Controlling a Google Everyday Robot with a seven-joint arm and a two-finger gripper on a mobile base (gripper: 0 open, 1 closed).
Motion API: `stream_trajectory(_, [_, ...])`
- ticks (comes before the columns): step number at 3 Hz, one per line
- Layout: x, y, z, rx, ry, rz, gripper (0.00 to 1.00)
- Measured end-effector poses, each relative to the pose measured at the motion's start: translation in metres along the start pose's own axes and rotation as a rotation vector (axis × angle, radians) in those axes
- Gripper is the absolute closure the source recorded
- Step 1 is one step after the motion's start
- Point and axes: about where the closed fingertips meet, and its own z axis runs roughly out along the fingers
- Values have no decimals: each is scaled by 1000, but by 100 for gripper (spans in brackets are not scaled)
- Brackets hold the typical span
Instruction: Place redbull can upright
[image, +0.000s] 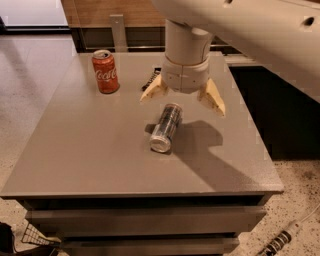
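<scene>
Gripper hangs empty with its two fingers spread wide, pointing down just over the far end of the redbull can. That can lies on its side mid-way across the table, long axis running away from the camera, leaning slightly right. The fingers straddle that axis crosswise, and the wrist stands nearly vertical.
</scene>
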Motion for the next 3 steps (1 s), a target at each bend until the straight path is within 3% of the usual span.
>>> stream_trajectory(1, [10, -3, 16, -6, -10, 30, 0])
stream_trajectory(2, [11, -3, 42, -25, -15, 22, 0])
stream_trajectory(3, [-1, 4, 54, -42, -13, -25, 0])
